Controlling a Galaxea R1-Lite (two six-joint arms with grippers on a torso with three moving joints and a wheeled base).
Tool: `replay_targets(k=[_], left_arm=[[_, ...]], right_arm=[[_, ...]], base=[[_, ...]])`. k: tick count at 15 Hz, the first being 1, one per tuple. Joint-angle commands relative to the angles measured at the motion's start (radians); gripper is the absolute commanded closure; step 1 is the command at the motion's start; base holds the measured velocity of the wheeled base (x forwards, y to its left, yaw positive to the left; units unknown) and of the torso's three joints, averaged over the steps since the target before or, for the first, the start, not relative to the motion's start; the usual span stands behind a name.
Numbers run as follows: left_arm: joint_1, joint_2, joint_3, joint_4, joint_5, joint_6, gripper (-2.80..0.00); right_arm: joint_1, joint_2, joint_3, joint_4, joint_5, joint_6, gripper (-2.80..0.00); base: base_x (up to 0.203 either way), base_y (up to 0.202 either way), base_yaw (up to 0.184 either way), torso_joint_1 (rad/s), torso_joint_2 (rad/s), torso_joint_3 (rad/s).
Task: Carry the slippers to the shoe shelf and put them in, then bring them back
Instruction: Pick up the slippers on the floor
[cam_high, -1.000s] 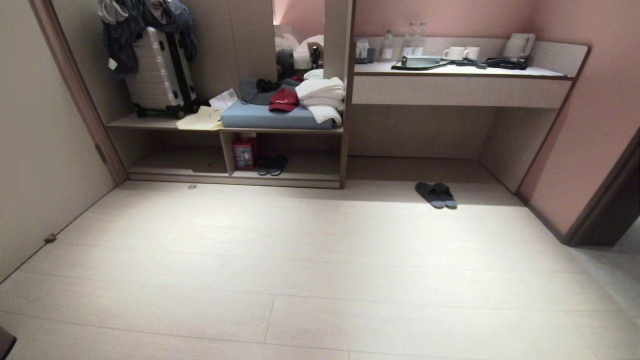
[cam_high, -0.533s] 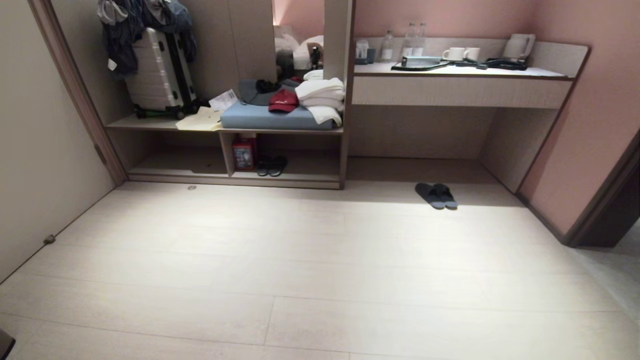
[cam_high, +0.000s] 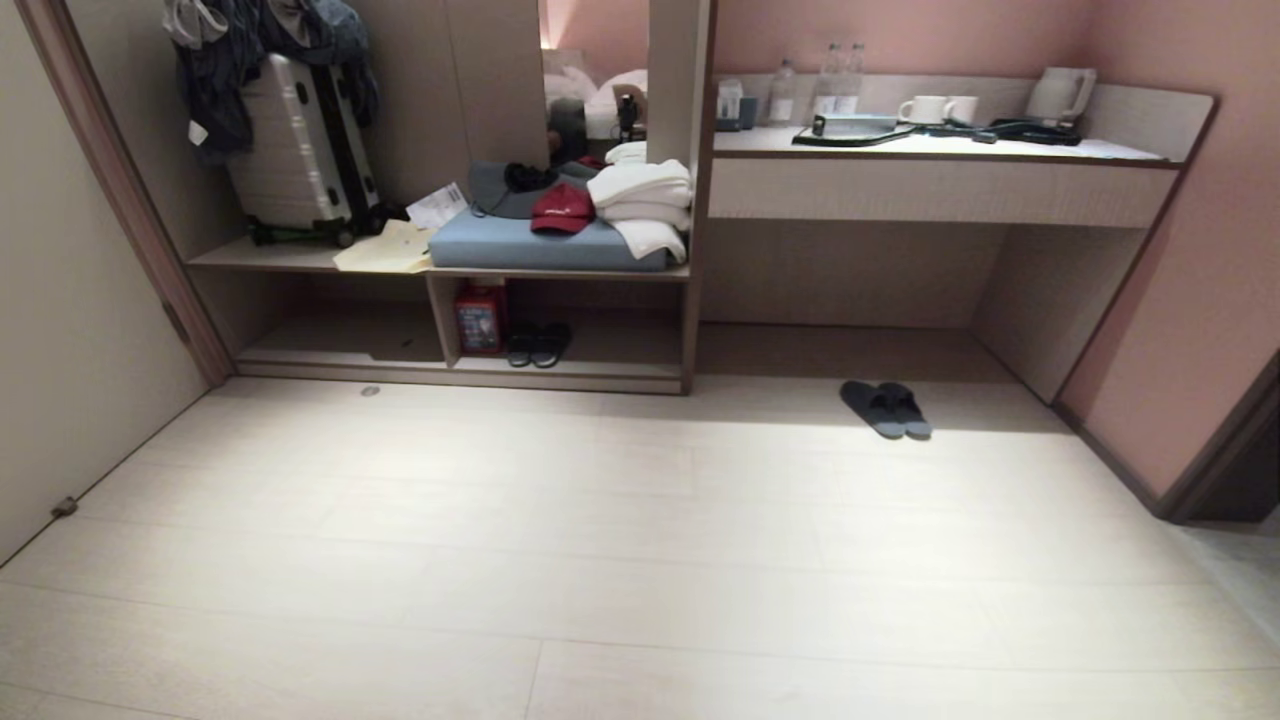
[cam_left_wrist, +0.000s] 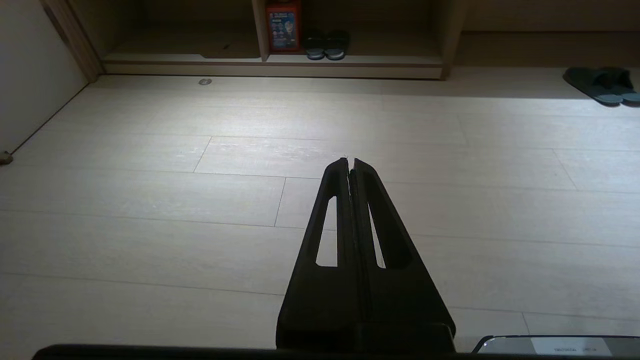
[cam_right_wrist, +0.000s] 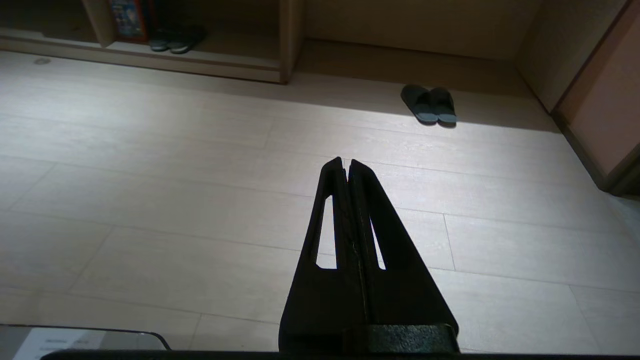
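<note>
two dark slide pairs in view, both grippers closed and empty

two dark slate-black open-toe slide slippers (cam_high: 886, 409) with grey-blue footbeds lie side by side on the pale plank floor (cam_high: 600, 560), touching each other, at the edge of the shadow in front of the desk recess (cam_high: 850, 290). their heels point toward the robot and slightly to its right. nothing holds them.

to their left, past an upright side panel, stands the low shoe shelf (cam_high: 590, 372) of light beige wood-grain laminate, split by an upright divider panel (cam_high: 440, 320). in its right-hand compartment a second, near-identical dark slide pair (cam_high: 537, 345) sits close to the divider, just beside a red box (cam_high: 480, 316) with a blue printed label. the left-hand compartment lies in shadow.

on the bench top above the shelf rest a grey-blue cushion (cam_high: 530, 245), a red cap (cam_high: 563, 208), folded white towels (cam_high: 642, 200), some papers (cam_high: 385, 248) and a silver ribbed suitcase (cam_high: 290, 150) under hanging dark clothes. on the desk top (cam_high: 940, 150) to the right stand water bottles, two white cups (cam_high: 940, 108) and a pale kettle (cam_high: 1062, 95).

neither arm shows in the head view. in the left wrist view the left gripper (cam_left_wrist: 351, 162) hangs above the bare floor, its black fingers pressed together with nothing between them, well apart from both pairs. in the right wrist view the right gripper (cam_right_wrist: 345, 162) is likewise closed on nothing above the floor, with the slippers well ahead of it and a little to the right.
</note>
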Motion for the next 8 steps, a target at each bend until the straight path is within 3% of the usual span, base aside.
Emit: replay_targets(k=[1,8], left_arm=[[0.000,0.000,0.002,0.000,0.000,0.000,0.00],[0.000,0.000,0.002,0.000,0.000,0.000,0.00]], right_arm=[[0.000,-0.002,0.000,0.000,0.000,-0.001,0.00],[0.000,-0.002,0.000,0.000,0.000,0.000,0.00]], base=[[0.197,0.000,-0.001,0.002,0.01,0.002],[0.194,0.000,0.000,0.003,0.00,0.002]])
